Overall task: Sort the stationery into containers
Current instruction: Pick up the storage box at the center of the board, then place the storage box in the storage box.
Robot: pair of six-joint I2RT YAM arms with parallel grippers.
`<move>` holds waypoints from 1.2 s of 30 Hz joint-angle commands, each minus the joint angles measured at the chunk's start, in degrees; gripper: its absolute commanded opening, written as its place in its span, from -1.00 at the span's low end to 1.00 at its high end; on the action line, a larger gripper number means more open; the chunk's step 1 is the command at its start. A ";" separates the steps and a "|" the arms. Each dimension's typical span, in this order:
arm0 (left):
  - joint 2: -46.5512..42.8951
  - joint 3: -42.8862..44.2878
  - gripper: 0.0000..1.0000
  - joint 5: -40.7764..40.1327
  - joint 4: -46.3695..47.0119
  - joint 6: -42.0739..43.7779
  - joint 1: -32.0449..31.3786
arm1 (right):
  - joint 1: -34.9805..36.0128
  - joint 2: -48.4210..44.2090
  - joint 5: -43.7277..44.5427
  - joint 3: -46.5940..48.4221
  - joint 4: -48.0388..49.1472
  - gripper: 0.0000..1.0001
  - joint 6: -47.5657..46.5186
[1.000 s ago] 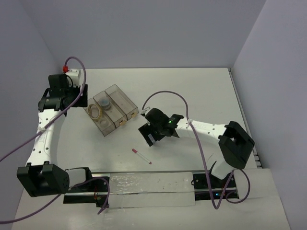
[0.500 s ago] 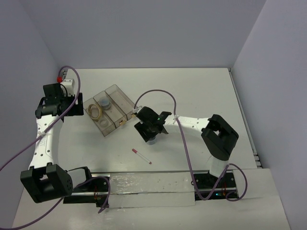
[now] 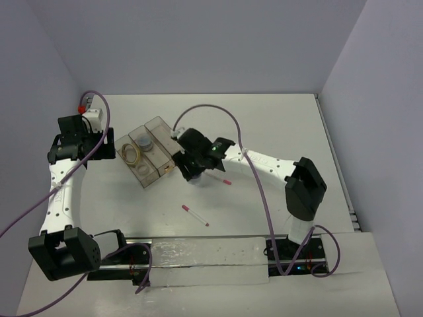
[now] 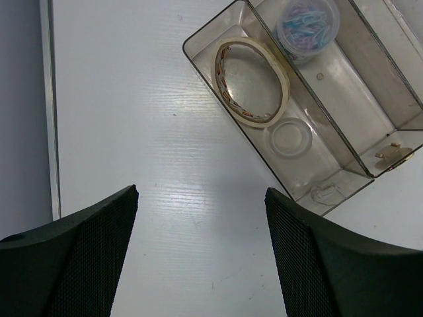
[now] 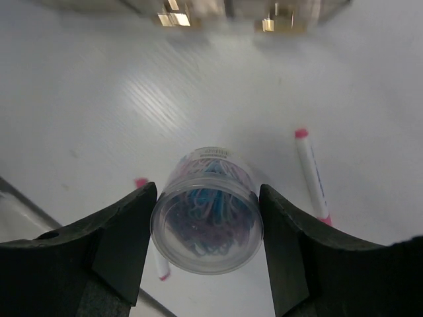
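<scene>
My right gripper (image 5: 206, 214) is shut on a small clear tub (image 5: 206, 211) of bluish clips, held just above the table. In the top view this gripper (image 3: 192, 172) sits just right of the containers (image 3: 160, 174). One red-capped pen (image 5: 312, 175) lies to the right of the tub, and a second pen (image 5: 158, 264) lies to its left, partly hidden by the gripper's left finger. The top view shows both pens (image 3: 221, 179) (image 3: 195, 215). My left gripper (image 4: 201, 198) is open over bare table, near the bins (image 4: 344, 165). The bins hold a tan tape ring (image 4: 251, 82), a whitish ring (image 4: 289, 137) and another tub (image 4: 305, 23).
Purple cables loop above both arms (image 3: 218, 112). The side walls stand close on the left and right. The mounting rail (image 3: 198, 254) runs along the near edge. The bins' tan tabs (image 5: 173, 18) show at the top of the right wrist view.
My right gripper has shut on the tub and carried it up and left toward the containers, uncovering a second pen. The left arm shifted slightly left.
</scene>
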 commanded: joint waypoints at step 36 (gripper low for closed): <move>-1.48 -0.61 0.69 3.41 2.40 0.92 1.02 | 0.82 34.81 1.98 48.44 -1.49 0.29 -4.27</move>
